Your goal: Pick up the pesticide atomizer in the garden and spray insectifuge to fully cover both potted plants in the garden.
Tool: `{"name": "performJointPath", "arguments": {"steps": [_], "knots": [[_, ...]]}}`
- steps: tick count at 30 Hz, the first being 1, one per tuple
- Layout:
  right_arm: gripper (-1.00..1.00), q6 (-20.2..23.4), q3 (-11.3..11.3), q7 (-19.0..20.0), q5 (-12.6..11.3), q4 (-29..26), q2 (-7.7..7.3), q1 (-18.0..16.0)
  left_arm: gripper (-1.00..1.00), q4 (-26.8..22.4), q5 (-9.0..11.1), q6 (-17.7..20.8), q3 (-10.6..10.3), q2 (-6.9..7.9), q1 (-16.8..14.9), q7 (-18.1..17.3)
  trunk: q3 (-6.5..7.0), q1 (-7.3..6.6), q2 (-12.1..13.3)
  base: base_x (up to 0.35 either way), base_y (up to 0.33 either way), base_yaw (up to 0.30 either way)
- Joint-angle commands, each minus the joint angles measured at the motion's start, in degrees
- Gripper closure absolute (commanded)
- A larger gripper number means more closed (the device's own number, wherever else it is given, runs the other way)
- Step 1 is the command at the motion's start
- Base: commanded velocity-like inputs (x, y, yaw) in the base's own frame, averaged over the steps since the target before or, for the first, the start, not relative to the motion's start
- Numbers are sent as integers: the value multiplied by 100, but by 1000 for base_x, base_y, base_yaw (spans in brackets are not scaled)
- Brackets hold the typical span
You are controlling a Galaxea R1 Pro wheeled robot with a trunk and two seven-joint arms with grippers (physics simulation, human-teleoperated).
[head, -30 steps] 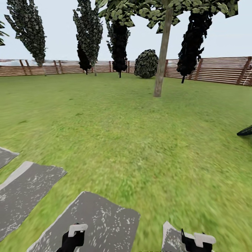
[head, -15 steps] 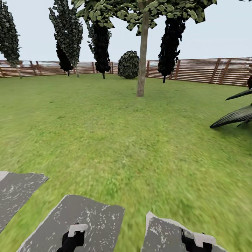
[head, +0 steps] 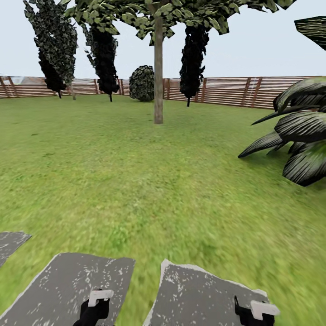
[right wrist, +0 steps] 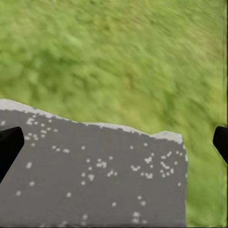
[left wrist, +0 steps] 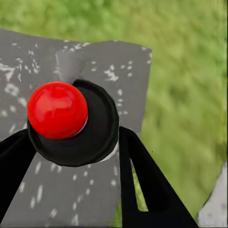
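Lawn (head: 136, 172) and stepping stones (head: 199, 294) lay below. Left gripper (left wrist: 71, 137) clasped the pesticide atomizer (left wrist: 57, 110) below its red cap — probably light, rigid, slick. Right gripper (right wrist: 114, 142) gaped empty.

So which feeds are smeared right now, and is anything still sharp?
Head view: near lawn blurred, fence and tree trunk crisp. Left wrist view: grass smeared, red knob sharp. Right wrist view: grass streaked, stone slab fairly clear.

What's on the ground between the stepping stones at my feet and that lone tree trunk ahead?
In the head view, bare lawn runs from the stepping stones to the tree trunk. The big striped-leaf shrub stands off to the right.
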Motion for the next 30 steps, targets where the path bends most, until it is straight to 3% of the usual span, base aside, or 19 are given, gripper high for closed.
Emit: {"name": "performJointPath", "arguments": {"steps": [1,30], "knots": [[-100,-14,-19,-41,61,11,0,-6,100,5,2,-18,33,1,-3,-31,-5,-3,-2,-201,-235,-277],[-100,-14,-19,-40,61,11,0,-6,100,5,13,-18,33,1,-3,-31,-5,-3,-2,-214,-225,-277]]}}
